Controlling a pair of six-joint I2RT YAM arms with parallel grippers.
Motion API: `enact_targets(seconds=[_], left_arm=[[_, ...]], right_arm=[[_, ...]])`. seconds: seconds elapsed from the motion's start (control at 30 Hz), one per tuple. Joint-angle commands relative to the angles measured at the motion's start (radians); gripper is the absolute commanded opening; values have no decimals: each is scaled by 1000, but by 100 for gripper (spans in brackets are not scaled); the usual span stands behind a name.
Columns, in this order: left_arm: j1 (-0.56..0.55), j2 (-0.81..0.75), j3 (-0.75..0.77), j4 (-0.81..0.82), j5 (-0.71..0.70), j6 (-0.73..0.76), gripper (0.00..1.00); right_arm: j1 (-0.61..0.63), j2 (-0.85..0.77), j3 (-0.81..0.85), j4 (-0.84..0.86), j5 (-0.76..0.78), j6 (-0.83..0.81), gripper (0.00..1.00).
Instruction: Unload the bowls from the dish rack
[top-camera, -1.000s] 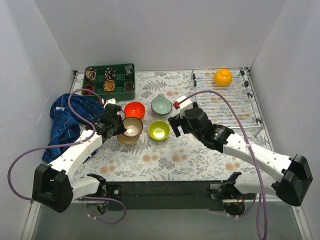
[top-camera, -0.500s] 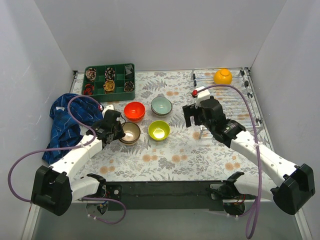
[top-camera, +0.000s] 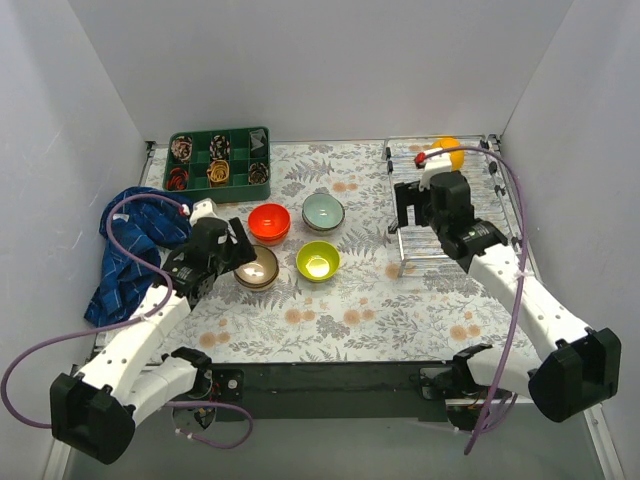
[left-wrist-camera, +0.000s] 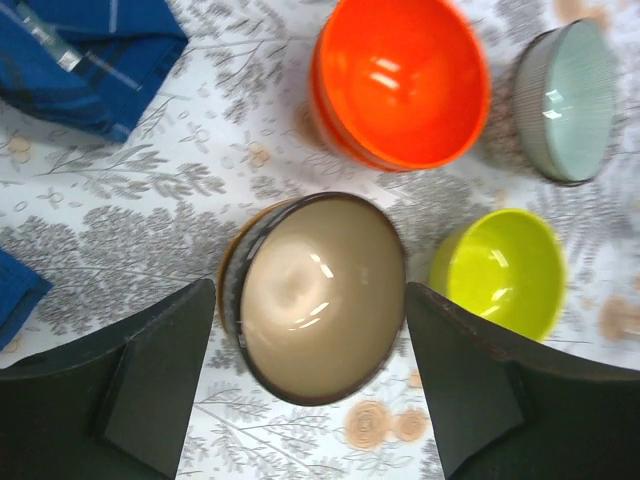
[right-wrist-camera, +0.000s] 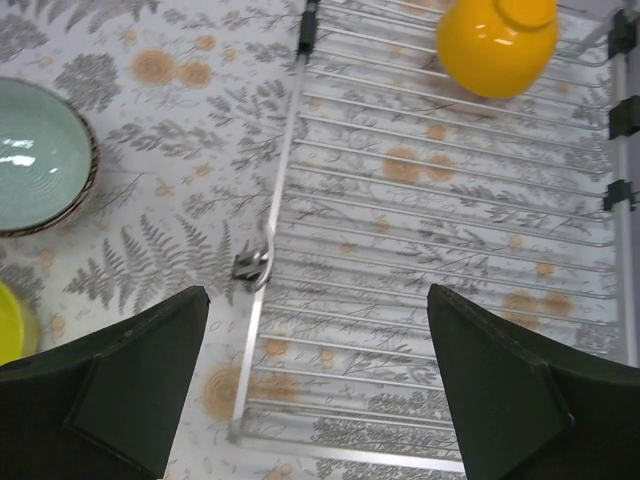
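Item one, dish rack: flat silver wire, at the far right of the floral table. It carries one yellow-orange bowl, inverted, at its far end. In your top view the right arm's cable half hides that bowl; the right wrist view shows it plainly on the bars. Item two, right gripper: fingers spread wide with nothing between them, hanging over the rack's near-left part. Item three, left gripper: fingers spread, flanking the beige bowl, which rests upright in another bowl. The left wrist view shows that bowl's dark outer wall; a second bowl is nested under it. Near it on the table, each apart from the others: red-orange bowl, mint bowl, lime bowl. The top view shows the green tray at far left and the blue cloth beside the left arm. A second ago the left fingers were pressed together on the beige bowl's rim, and the right gripper hung beside the lime bowl.
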Motion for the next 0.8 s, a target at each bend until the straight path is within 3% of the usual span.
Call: enact_targets(seconds=[0.0, 0.27, 0.6, 0.77], left_arm=[[1, -66, 74, -6, 83, -46, 76], [1, -81, 53, 35, 259, -92, 77], [1, -79, 144, -109, 246, -92, 80], [1, -72, 174, -170, 226, -96, 86]], right_arm=[[-113, 79, 119, 7, 43, -71, 99], [-224, 369, 310, 87, 83, -244, 98], [-265, 856, 692, 154, 115, -473, 99], [-267, 1030, 887, 154, 132, -579, 99]])
